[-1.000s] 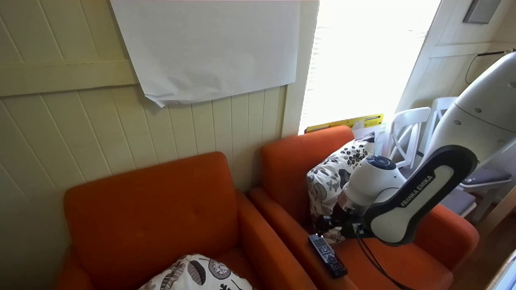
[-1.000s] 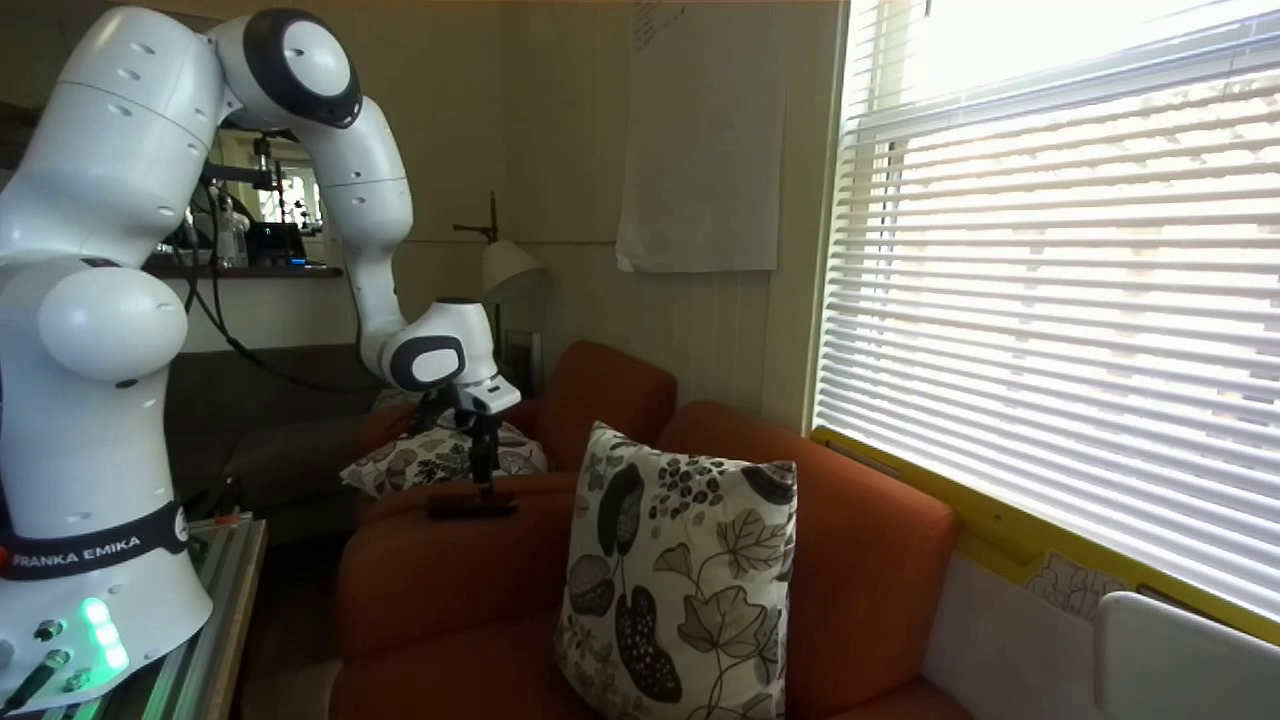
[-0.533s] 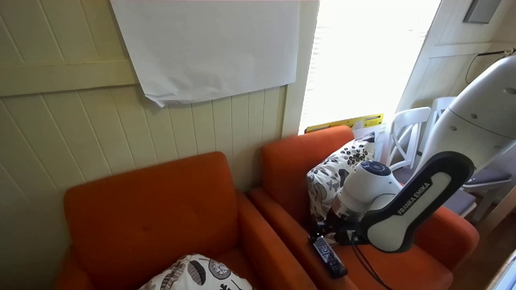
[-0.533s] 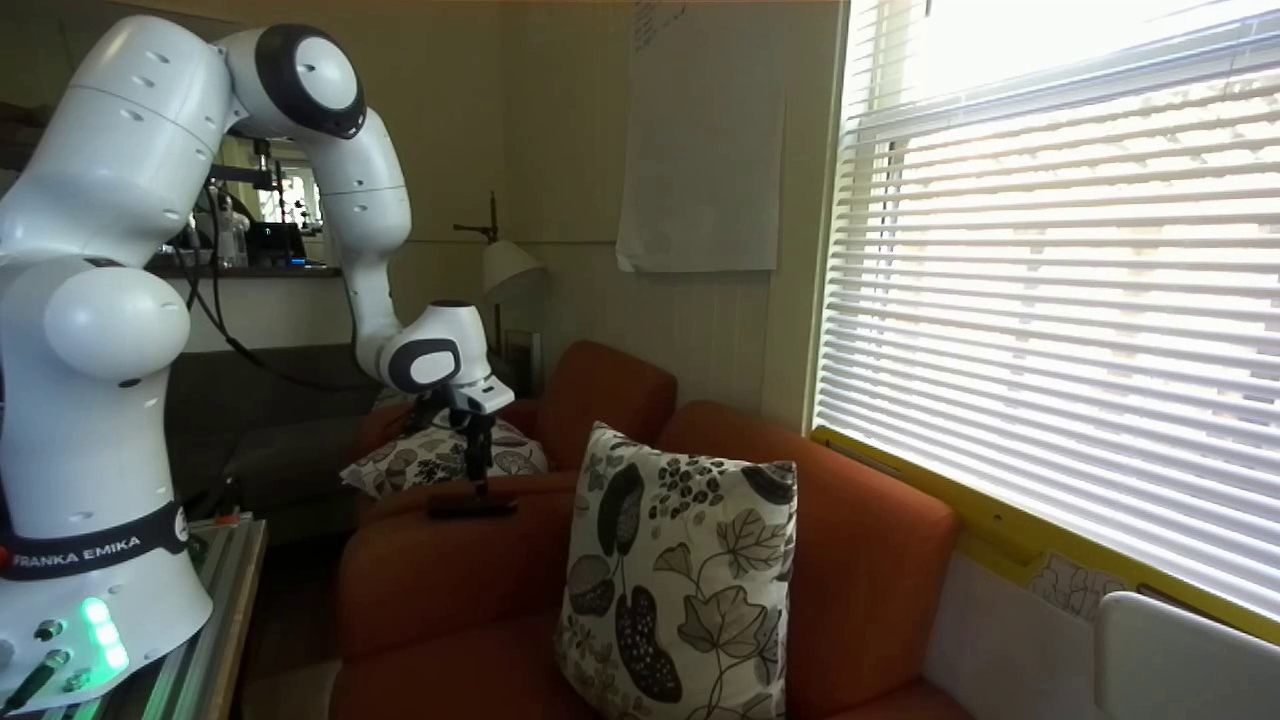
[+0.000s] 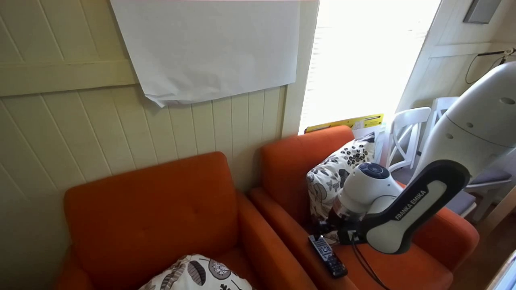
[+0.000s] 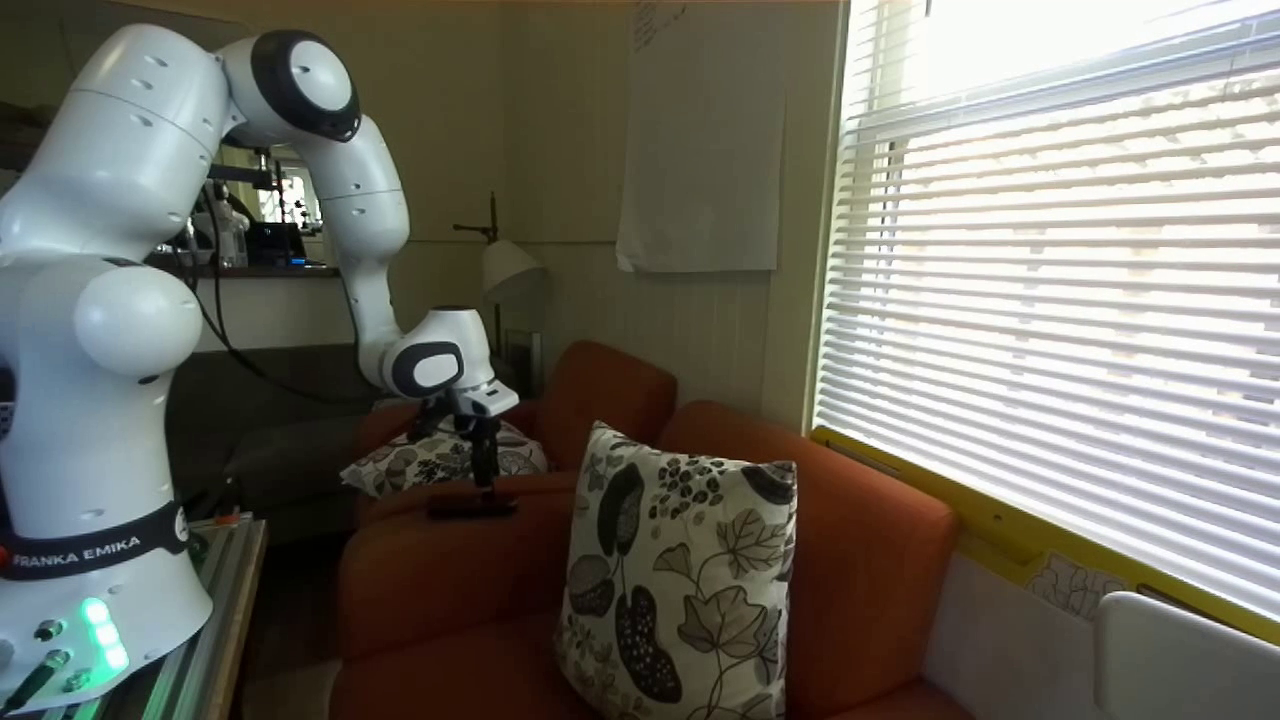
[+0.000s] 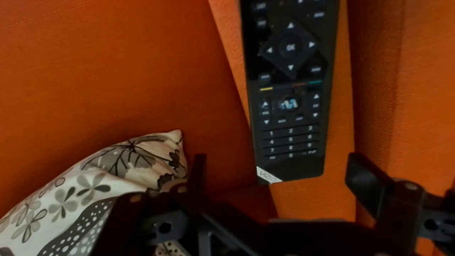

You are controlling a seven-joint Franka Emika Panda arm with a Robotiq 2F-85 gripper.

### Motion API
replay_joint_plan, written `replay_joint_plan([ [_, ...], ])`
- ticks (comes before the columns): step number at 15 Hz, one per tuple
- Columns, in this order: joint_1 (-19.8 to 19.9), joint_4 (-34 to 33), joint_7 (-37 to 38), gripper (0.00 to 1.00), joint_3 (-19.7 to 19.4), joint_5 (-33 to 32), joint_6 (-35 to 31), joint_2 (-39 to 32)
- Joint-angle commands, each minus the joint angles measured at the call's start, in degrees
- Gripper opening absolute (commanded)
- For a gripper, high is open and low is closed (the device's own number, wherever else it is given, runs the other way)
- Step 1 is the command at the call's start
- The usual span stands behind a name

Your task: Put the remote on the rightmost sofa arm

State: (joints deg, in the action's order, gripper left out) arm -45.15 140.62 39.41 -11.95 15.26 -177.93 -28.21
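Note:
The dark remote [image 5: 327, 257] lies lengthwise on the armchair's arm nearer the other armchair; it also shows in an exterior view [image 6: 455, 509] and the wrist view [image 7: 289, 117]. My gripper [image 5: 318, 236] is just above the remote's window-side end. In the wrist view, the gripper [image 7: 273, 167] is open and empty. Its fingers stand wide on either side of the remote's number-pad end, apart from it. The rightmost sofa arm [image 5: 451, 229] is the broad orange arm on the same chair's far right. My robot arm partly hides it.
A patterned cushion [image 5: 338, 173] leans in the same chair beside my gripper, also in an exterior view [image 6: 680, 570]. A second orange armchair [image 5: 161, 213] stands close by with another cushion [image 5: 197, 276]. White chairs [image 5: 409, 137] stand behind the robot arm.
The robot arm has sunk slightly. The gripper has shifted a little sideways over the remote's end and partly back. The remote has not moved.

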Motion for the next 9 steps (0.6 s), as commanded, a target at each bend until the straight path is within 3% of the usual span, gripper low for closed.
replay_joint_plan([
  [1, -4.4, -1.2, 1.9, 1.0, -3.3, -0.7, 0.4, -2.1],
  [4, -3.2, -1.2, 0.7, 1.0, -1.0, -0.1, 0.0, -1.8],
  [8, -3.5, -1.3, 0.7, 1.0, -0.7, -0.3, 0.4, -1.7],
  [9, -1.9, -1.4, 0.0, 1.0, 1.0, 0.0, -0.2, -1.6],
])
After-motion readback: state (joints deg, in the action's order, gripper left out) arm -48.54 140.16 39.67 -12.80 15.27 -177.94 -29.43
